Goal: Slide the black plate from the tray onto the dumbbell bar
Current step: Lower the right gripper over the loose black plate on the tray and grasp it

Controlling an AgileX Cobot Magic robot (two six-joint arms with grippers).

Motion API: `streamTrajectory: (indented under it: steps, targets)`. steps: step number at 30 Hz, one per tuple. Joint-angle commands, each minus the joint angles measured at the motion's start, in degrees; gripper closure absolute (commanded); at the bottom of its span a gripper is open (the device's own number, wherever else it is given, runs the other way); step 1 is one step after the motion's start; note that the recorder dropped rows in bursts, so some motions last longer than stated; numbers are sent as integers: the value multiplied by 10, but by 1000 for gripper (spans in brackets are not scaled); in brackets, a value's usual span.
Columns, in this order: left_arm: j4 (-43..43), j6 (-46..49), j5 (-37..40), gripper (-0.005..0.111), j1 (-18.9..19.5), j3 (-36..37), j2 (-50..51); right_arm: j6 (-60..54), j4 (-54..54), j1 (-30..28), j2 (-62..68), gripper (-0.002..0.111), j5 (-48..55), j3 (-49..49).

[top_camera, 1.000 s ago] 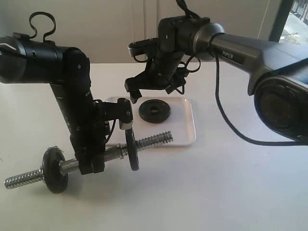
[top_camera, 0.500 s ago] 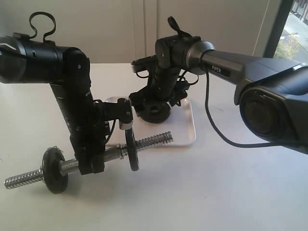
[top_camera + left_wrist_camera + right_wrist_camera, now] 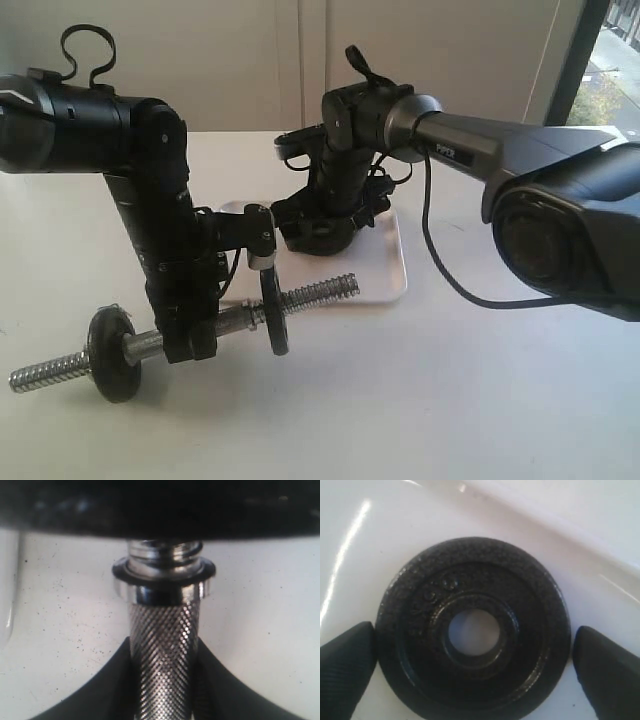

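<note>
Exterior view: two arms, one tray, one dumbbell bar, three discs. The left gripper, pointing down, clamps the bar's middle, with two discs threaded on it. The right gripper hangs low over the black plate in the tray.

Left wrist view: fingers pinch the knurled bar.

Right wrist view: the plate lies flat, rimmed, with a centre hole. The fingers are spread wide, flanking it.

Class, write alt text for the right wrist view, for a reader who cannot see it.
A black plate lies flat in a white tray. The two dark fingertips of the open right gripper flank it, one on each side.
</note>
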Motion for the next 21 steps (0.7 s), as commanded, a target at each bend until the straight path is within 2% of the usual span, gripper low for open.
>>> streamTrajectory:
  steps: [1, 8, 16, 18, 20, 21]
  targets:
    - [-27, 1, 25, 107, -1, -10, -34, 2, 0, -1, 13, 4, 6, -2]
    - [-27, 5, 24, 107, -1, -10, -34, 9, 0, 0, 19, 4, -17, -2]
    - [-27, 5, 19, 107, -1, -10, -34, 9, 0, 0, 30, 4, 4, -2]
    - [-27, 5, 19, 107, -1, -10, -34, 9, -1, 0, 30, 10, 11, -2]
    - [-27, 5, 19, 107, -1, -10, -34, 13, -1, 0, 30, 22, 22, -2]
    - [-27, 5, 19, 107, -1, -10, -34, 14, -1, 0, 30, 33, 29, -2]
